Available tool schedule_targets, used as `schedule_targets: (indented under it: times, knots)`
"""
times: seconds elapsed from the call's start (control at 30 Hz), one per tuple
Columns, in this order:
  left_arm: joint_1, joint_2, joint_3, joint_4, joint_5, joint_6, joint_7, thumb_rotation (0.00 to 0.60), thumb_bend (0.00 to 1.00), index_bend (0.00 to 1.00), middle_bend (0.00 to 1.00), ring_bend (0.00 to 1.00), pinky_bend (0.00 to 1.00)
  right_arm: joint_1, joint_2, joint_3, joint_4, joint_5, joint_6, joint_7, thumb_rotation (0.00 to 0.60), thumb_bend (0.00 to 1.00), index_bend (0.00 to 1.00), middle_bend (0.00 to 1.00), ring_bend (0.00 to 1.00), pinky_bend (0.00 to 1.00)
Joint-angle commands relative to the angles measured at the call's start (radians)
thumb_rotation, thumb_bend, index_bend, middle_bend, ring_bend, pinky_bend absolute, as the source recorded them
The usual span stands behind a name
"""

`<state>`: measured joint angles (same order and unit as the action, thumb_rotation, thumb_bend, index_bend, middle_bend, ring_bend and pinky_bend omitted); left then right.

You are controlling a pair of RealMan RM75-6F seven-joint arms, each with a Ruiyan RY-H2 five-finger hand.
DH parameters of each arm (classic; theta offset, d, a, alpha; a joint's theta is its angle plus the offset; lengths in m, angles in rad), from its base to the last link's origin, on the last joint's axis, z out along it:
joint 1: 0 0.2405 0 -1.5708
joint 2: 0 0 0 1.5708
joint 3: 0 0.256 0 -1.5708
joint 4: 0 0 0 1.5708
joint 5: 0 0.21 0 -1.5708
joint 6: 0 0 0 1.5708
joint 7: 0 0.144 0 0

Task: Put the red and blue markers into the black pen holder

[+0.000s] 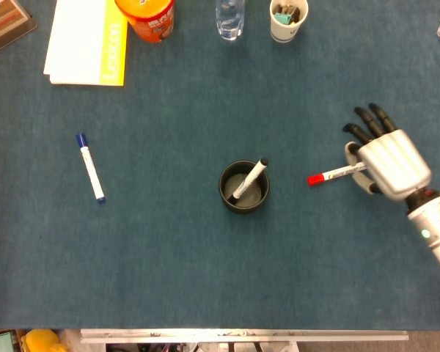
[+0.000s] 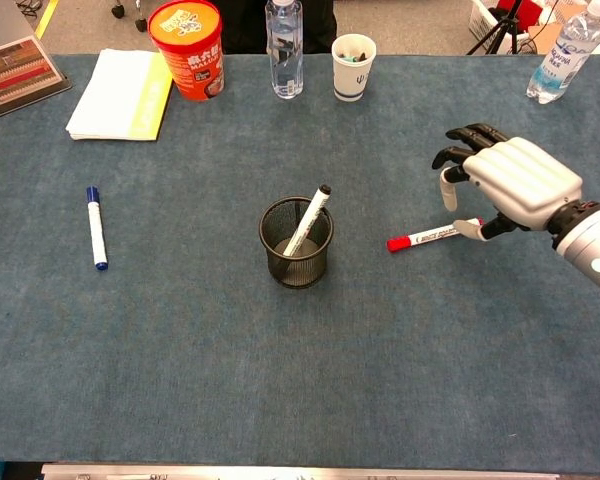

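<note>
The bench (image 2: 280, 380) is covered in blue cloth, and its near half is left bare right to the front edge. Along the far edge are ranged a white and yellow pad (image 2: 120, 95), an orange tub (image 2: 186, 48), a clear bottle (image 2: 284, 50) and a paper cup (image 2: 354, 66). The right hand (image 2: 515, 180) is seen over the right side, fingers spread and curled downward, nothing gripped. The black pen holder (image 2: 296, 243) stands at centre with a black-capped marker (image 2: 308, 220) leaned inside. The red marker (image 2: 425, 236) is laid flat, its tail end just under the hand's thumb; contact cannot be told. The blue marker (image 2: 96, 228) is laid well apart at the left.
</note>
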<state>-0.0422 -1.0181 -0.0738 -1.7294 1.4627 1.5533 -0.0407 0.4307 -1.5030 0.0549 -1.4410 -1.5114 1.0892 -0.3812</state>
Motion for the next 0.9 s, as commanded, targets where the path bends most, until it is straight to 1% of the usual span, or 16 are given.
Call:
schedule_targets:
  times: [0.03,0.23,0.33,0.47,0.73,0.9]
  knots:
    - [-0.001,0.001,0.000,0.000,0.000,-0.001,-0.001,0.600,0.23,0.22,0.04,0.00,0.08,0.014,-0.023,-0.005,0.018,0.002,-0.014,-0.024,0.600,0.23,0.58,0.25,0.05,0.02]
    - [0.001,0.004,-0.001,0.000,0.003,0.002,-0.002,0.600,0.23,0.22,0.04,0.00,0.08,0.036,-0.068,-0.010,0.050,0.020,-0.042,-0.085,0.600,0.23,0.57,0.24,0.04,0.00]
    - [0.002,0.007,-0.001,0.000,0.001,0.002,-0.004,0.600,0.23,0.22,0.04,0.00,0.08,0.045,-0.089,-0.009,0.065,0.030,-0.053,-0.099,0.600,0.18,0.57,0.24,0.04,0.00]
    - [0.004,0.010,-0.001,-0.002,0.002,0.003,-0.004,0.600,0.23,0.22,0.04,0.00,0.08,0.056,-0.114,-0.007,0.087,0.044,-0.063,-0.117,0.600,0.15,0.56,0.24,0.04,0.00]
    - [0.006,0.014,-0.001,-0.001,0.003,0.004,-0.005,0.600,0.23,0.22,0.04,0.00,0.08,0.073,-0.145,-0.011,0.106,0.069,-0.086,-0.145,0.600,0.16,0.55,0.23,0.03,0.00]
    - [0.008,0.014,-0.001,0.001,0.001,0.006,-0.008,0.600,0.23,0.22,0.04,0.00,0.08,0.083,-0.154,-0.010,0.111,0.086,-0.097,-0.165,0.600,0.19,0.55,0.23,0.03,0.00]
